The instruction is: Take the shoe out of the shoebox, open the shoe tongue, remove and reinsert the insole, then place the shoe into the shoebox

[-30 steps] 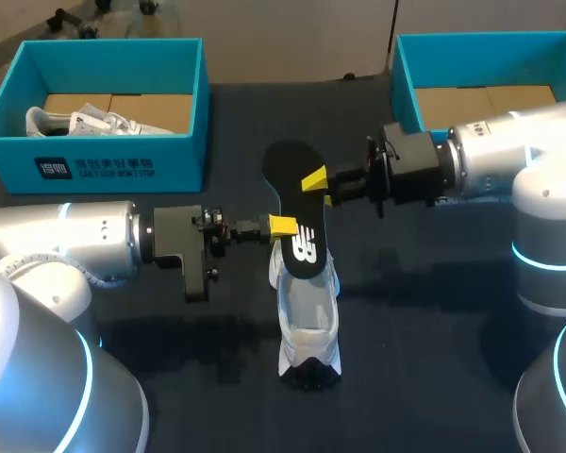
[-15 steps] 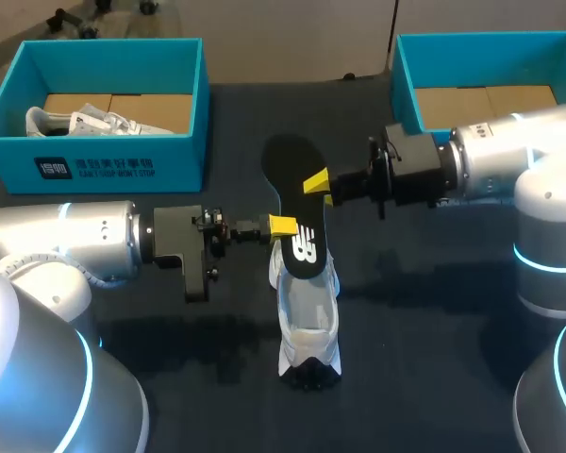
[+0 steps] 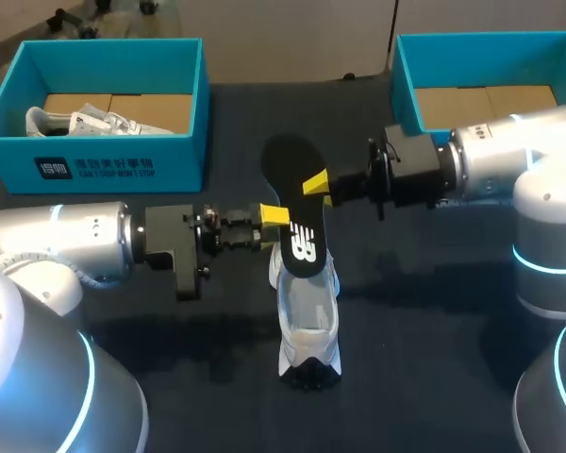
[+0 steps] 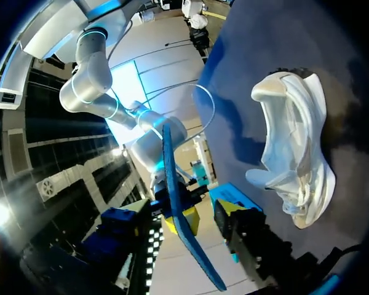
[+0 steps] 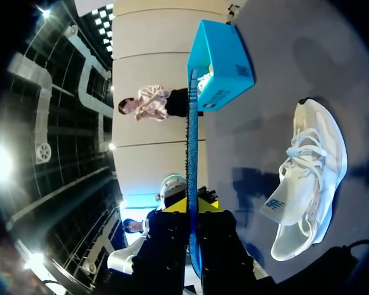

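We see the insole [image 3: 293,203] as a thin, flat, long oval. Its upper face is matte black with a white mark, and its underside is blue with a rough look in the wrist views. Our right claw [image 3: 316,182] comes in from the desk's right edge. Its yellow tips are pinched on the insole's two faces near the right rim, so this claw holds the insole above the desk [image 3: 434,311], whose surface is dark and dull.

Our left claw [image 3: 274,215] comes in from the left edge and sits just beside the insole's left rim. In the left wrist view its fingers stand wide apart, with the insole edge-on between them and not clamped.

The shoe [image 3: 308,321] is white, soft mesh with laces and a dark sole. It lies on the middle of the desk, running lengthwise toward the near edge. The insole's near end hangs over its opening, and we cannot tell if the two touch.

The far-left shoebox [image 3: 113,165] is a teal, straight-walled box with a brown cardboard floor. It sits at the desk's far left corner and holds a second white shoe [image 3: 85,121]. The far-right shoebox [image 3: 403,85], of the same make, sits at the far right corner.
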Controlling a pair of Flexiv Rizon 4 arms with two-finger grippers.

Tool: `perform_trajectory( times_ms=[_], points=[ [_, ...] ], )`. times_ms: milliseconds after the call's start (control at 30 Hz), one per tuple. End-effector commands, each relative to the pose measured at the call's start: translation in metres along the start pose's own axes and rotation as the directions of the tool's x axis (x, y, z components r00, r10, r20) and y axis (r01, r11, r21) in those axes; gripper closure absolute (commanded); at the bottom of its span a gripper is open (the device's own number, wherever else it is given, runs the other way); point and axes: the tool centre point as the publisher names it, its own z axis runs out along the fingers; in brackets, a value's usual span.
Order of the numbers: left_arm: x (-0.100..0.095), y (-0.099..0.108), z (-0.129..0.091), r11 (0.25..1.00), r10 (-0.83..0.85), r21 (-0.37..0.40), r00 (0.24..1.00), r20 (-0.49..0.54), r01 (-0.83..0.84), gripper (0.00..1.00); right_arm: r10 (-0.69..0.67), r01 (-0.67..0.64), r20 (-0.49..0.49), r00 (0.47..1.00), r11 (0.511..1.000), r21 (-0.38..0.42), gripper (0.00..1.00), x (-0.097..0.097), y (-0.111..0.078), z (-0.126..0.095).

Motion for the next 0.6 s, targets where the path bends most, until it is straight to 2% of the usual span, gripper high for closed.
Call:
perform_trajectory(
  times_ms=[33,267,400,600],
  points=[
    [-0.015,0.001,-0.025,0.999,-0.036,0.022,0.997,-0.07,0.038,0.0,-0.002,0.002,0.014,1.0,1.0,0.01,1.0,-0.002,0.002,0.004],
    [-0.023,0.014,-0.05,0.994,-0.082,0.048,0.976,-0.202,0.093,0.0,-0.01,0.01,0.013,1.0,1.0,0.02,1.0,-0.011,0.001,0.008],
    [-0.028,0.024,-0.063,0.99,-0.113,0.05,0.951,-0.289,0.133,0.0,-0.005,0.005,0.005,1.0,1.0,-0.001,1.0,-0.017,0.0,0.008],
    [-0.037,0.04,-0.075,0.981,-0.143,0.066,0.905,-0.4,0.184,0.0,-0.005,0.005,0.005,1.0,1.0,-0.001,1.0,-0.017,0.0,0.008]
  ],
)
